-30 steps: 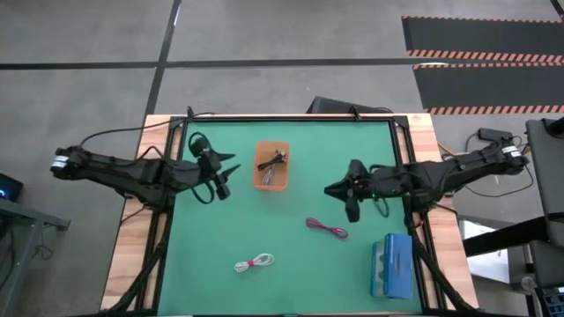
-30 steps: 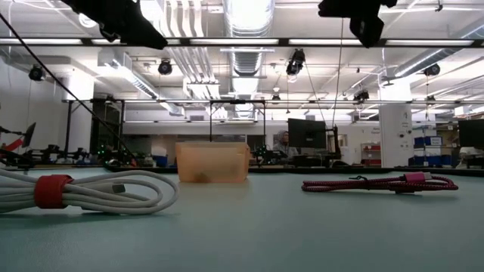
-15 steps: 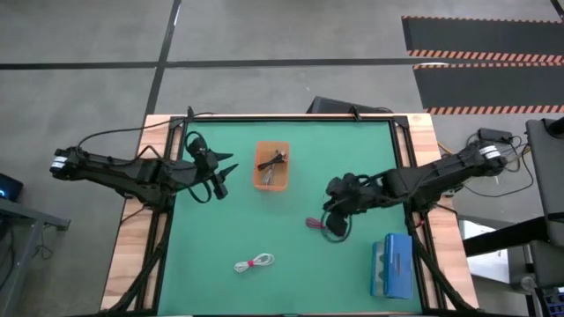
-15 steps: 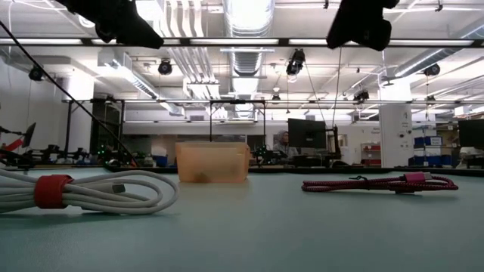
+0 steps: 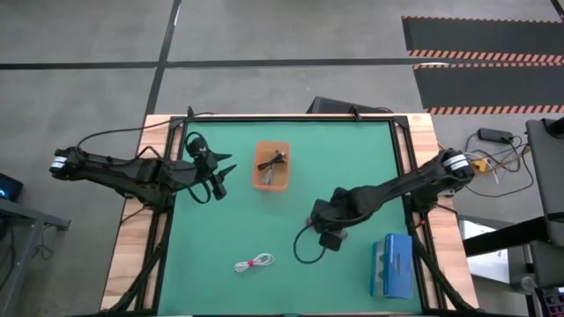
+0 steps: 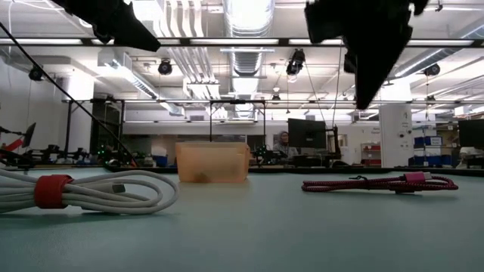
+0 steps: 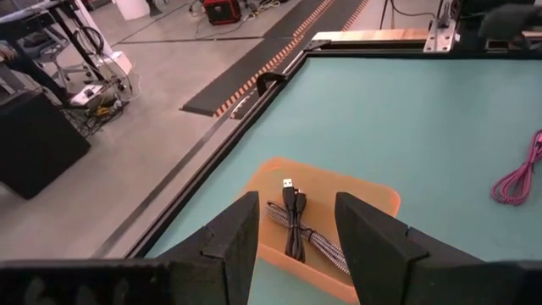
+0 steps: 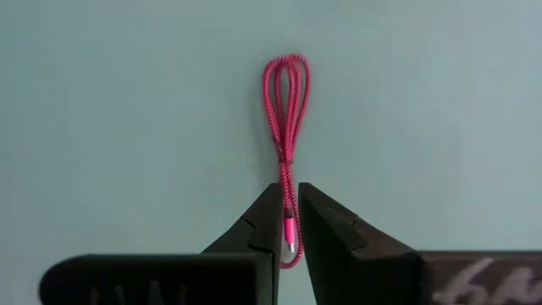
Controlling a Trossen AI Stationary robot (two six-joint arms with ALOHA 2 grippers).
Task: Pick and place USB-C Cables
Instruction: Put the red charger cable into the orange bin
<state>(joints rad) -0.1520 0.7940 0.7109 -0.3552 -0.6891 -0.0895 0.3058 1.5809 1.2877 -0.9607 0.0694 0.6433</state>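
A pink USB-C cable [image 8: 286, 102] lies bundled flat on the green mat; the low view shows it at the right [image 6: 378, 183]. My right gripper [image 8: 290, 193] hangs above its plug end, pointing down, shut to a narrow slit, clear of the cable, its tip high over the mat [image 6: 361, 98]. In the high view the gripper [image 5: 322, 225] covers the cable. A white cable [image 5: 254, 262] lies near the front edge. A black and a grey cable [image 7: 296, 224] lie in the orange bin [image 5: 271, 165]. My left gripper [image 7: 296, 207] waits open left of the bin.
A blue box [image 5: 392, 264] lies at the mat's near right corner, close to my right arm. The white cable [image 6: 76, 193] lies close before the low camera. Bare green mat stretches between the bin, the white cable and the pink cable.
My right gripper has swung from the right of the mat toward its middle and near edge, sunk lower, and tipped from nearly level to pointing steeply down over the pink cable. The cables have not moved.
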